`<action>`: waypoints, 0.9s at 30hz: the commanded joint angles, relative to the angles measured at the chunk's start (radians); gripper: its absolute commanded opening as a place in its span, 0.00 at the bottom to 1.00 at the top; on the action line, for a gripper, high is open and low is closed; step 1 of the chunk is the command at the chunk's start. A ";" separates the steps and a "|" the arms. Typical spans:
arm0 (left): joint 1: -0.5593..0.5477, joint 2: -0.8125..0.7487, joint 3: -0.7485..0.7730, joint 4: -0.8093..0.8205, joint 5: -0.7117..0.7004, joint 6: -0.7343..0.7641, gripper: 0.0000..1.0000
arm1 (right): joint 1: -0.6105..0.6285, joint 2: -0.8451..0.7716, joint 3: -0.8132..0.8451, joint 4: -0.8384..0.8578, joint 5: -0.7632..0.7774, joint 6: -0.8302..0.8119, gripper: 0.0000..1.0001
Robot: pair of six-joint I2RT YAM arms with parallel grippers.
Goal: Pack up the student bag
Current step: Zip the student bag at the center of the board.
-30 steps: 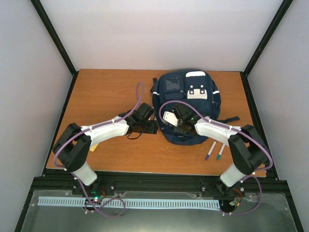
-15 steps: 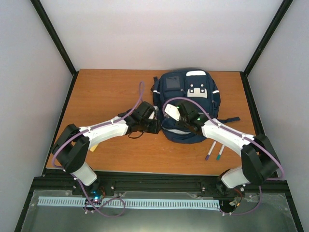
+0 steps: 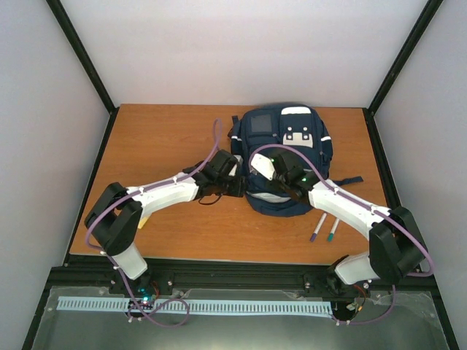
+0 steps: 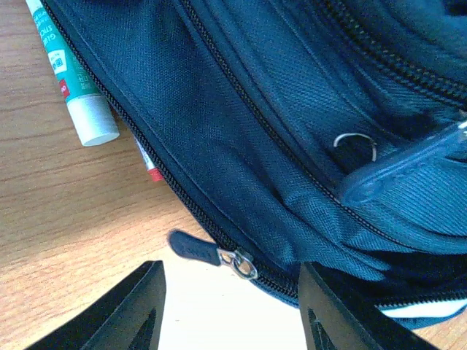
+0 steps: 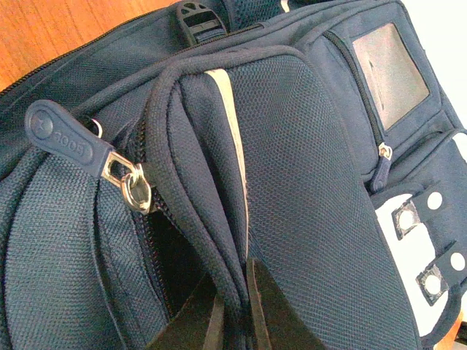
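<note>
The student bag (image 3: 286, 146) lies flat toward the far right of the bench (image 3: 160, 138). Its cloth looks soft and likely to sag, so seams and zip pulls are the best holds. The right fingers (image 5: 191, 324) are closed on a pocket's edge, and the left fingers (image 4: 135, 310) stand apart, empty, by a zip pull (image 4: 193, 248).

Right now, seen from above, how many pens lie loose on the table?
2. A purple-tipped pen and a teal-tipped pen lie side by side on the table, just near and right of the bag. More may be hidden under the bag or the arms.
</note>
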State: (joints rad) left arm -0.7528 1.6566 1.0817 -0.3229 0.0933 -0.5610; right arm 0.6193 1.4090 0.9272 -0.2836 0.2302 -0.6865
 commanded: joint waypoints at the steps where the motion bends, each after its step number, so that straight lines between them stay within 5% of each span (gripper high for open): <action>1: 0.004 0.009 0.026 0.059 0.004 -0.007 0.54 | -0.012 -0.038 -0.005 0.057 -0.005 0.037 0.05; 8: 0.004 -0.141 -0.276 0.414 0.028 0.080 0.68 | -0.020 -0.034 -0.007 0.049 -0.027 0.047 0.05; 13: 0.039 -0.105 -0.393 0.659 0.109 0.133 0.74 | -0.023 -0.041 -0.008 0.040 -0.040 0.056 0.05; 27: 0.086 0.105 -0.253 0.770 0.437 0.270 0.65 | -0.034 -0.032 -0.009 0.028 -0.060 0.061 0.05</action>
State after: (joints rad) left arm -0.6750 1.7321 0.7586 0.3752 0.4217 -0.3584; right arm 0.5949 1.4067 0.9222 -0.2806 0.1753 -0.6552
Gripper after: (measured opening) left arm 0.676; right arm 0.053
